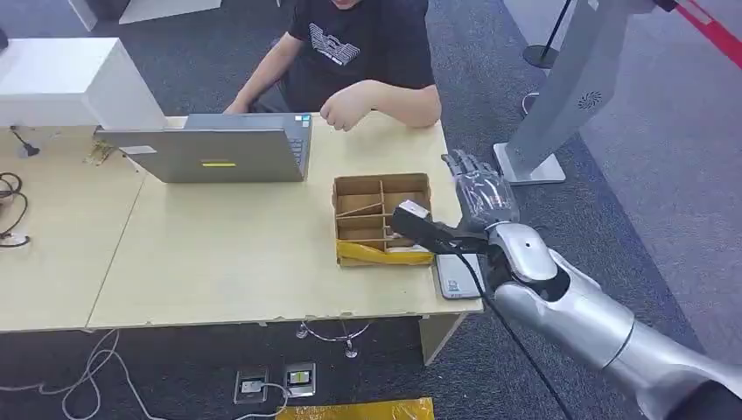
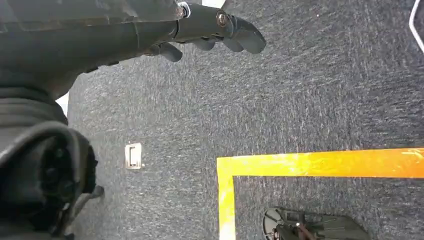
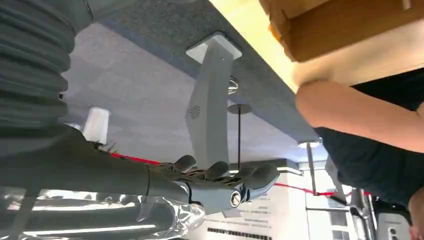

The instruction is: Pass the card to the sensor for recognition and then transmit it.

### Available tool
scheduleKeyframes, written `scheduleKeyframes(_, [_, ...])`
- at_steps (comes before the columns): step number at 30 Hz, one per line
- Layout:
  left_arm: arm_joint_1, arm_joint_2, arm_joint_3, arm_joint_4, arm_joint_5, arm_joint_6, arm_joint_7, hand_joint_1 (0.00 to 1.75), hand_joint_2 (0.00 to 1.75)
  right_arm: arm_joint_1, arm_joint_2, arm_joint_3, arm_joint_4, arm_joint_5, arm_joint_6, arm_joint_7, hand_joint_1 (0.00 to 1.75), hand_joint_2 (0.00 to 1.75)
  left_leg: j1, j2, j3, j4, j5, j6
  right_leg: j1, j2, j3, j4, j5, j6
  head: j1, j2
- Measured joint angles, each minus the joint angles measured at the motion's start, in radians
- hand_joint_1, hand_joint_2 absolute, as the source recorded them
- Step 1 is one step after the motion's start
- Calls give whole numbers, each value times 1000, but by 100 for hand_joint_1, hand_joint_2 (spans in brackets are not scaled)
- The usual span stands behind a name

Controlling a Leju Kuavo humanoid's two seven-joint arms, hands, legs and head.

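Head view: right hand is raised over the desk's right edge, at about 3 o'clock from the cardboard box. Its fingers are extended and slightly apart, with nothing between them; part of the hand is wrapped in clear film. In the right wrist view the same hand shows its fingers stretched out, holding nothing.

A dark device on a black cable overlaps the box's right side, just left of the right wrist. A flat grey sensor pad lies at the desk's right front corner, at about 5 o'clock from the box, partly hidden by the arm. I cannot pick out the card with certainty; it is not in either hand.

The box has dividers forming several compartments, and a yellow strip along its near side. An open laptop sits at 10 o'clock from the box. A person in a black shirt sits at the far side of the desk, a forearm resting on its edge.

Left wrist view: left hand hangs over dark carpet, fingers loosely curved, holding nothing. Yellow floor tape forms a corner beneath it.
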Motion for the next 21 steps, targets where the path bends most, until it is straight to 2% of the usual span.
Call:
scheduleKeyframes(10, [9, 1, 0, 0, 2, -11, 15, 0, 0, 27, 79, 31, 98, -31, -61, -101, 0, 175, 0, -1, -1, 0, 0, 0, 0, -1, 0, 0, 0, 0, 0, 0])
scheduleKeyframes(21, [12, 3, 2, 0, 2, -18, 32, 0, 0, 30, 159, 48, 220, -52, -89, -138, 0, 175, 0, -1, -1, 0, 0, 0, 0, -1, 0, 0, 0, 0, 0, 0])
